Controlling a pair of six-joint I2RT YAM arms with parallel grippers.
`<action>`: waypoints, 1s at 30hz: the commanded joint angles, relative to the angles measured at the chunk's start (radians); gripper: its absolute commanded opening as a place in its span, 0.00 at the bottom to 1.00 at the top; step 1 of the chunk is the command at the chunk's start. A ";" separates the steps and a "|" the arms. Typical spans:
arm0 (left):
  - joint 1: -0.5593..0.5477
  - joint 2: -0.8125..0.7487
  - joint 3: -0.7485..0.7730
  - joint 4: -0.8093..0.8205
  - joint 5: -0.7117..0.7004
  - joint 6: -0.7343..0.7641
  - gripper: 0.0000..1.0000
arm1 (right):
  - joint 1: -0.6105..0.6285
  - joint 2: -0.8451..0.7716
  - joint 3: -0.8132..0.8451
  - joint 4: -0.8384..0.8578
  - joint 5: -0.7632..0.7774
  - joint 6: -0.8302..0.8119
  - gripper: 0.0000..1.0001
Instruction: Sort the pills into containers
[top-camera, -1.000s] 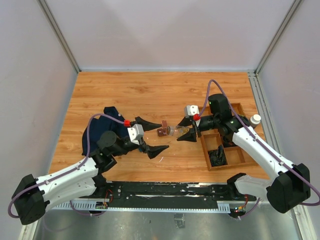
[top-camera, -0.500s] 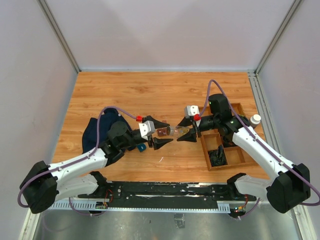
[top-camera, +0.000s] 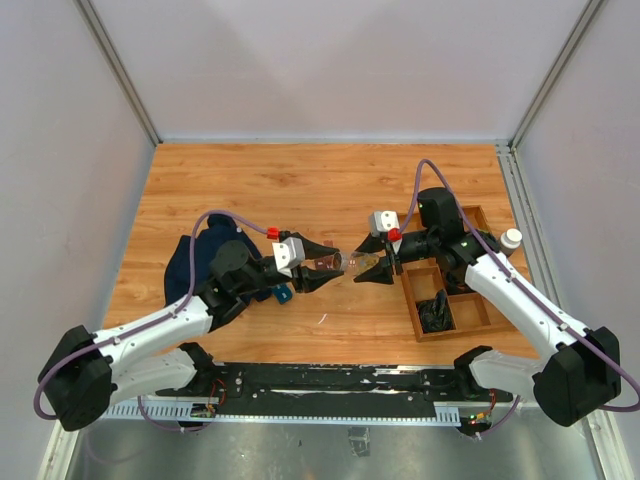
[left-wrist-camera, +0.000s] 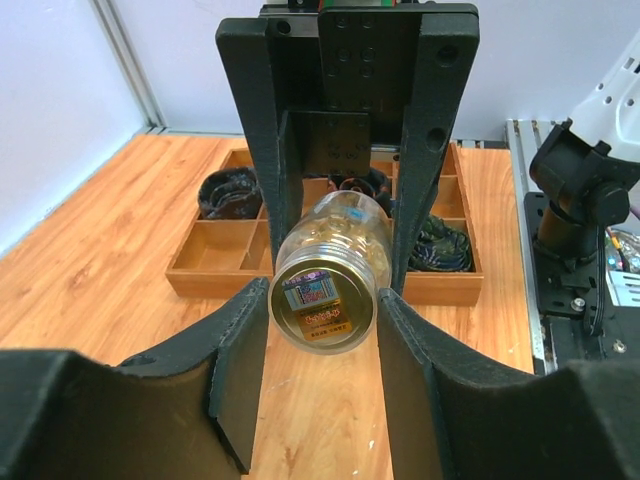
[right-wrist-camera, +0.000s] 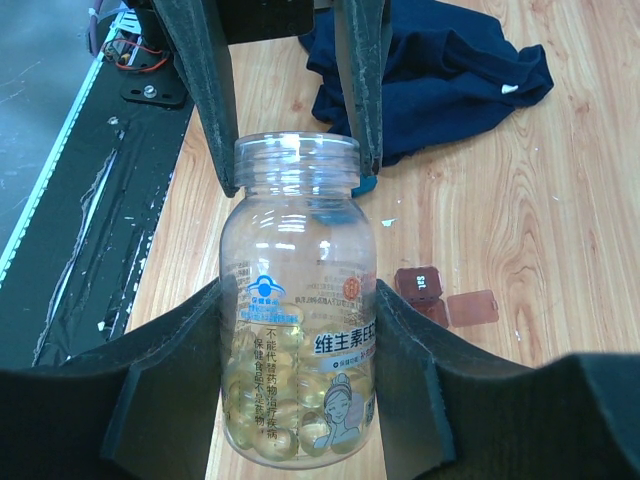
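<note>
A clear pill bottle (top-camera: 352, 262) lies level above the table, with my right gripper (top-camera: 365, 260) shut on its body. Yellow softgel pills (right-wrist-camera: 270, 420) fill its lower part. Its clear-capped mouth points away from the right wrist camera, toward my left gripper (top-camera: 335, 264). The left fingers (right-wrist-camera: 205, 80) press on both sides of that mouth. In the left wrist view a gold, stickered end face of the bottle (left-wrist-camera: 322, 300) sits between the pads. The containers (right-wrist-camera: 418, 282), small reddish-brown boxes with one lid open, lie on the wood below the bottle.
A wooden divided tray (top-camera: 412, 300) with black items stands at the right, and its front wall (left-wrist-camera: 215, 285) shows behind the bottle. A white cap (top-camera: 511, 238) sits beyond it. A dark blue cloth (top-camera: 195, 262) lies at the left, with a small blue object (top-camera: 282, 294) beside it.
My left arm has swung right to the bottle, and its jaws have closed from wide open onto the mouth end. The right arm and the bottle have stayed still.
</note>
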 joint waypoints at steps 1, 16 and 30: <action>0.007 0.014 0.041 0.001 0.035 -0.010 0.41 | -0.038 -0.015 0.009 0.004 -0.032 -0.021 0.01; -0.016 -0.009 0.063 -0.125 -0.197 -0.646 0.00 | -0.049 -0.007 0.015 0.004 0.004 -0.015 0.01; -0.099 -0.006 0.109 -0.195 -0.379 -0.855 0.00 | -0.060 -0.010 0.014 0.004 0.003 -0.012 0.01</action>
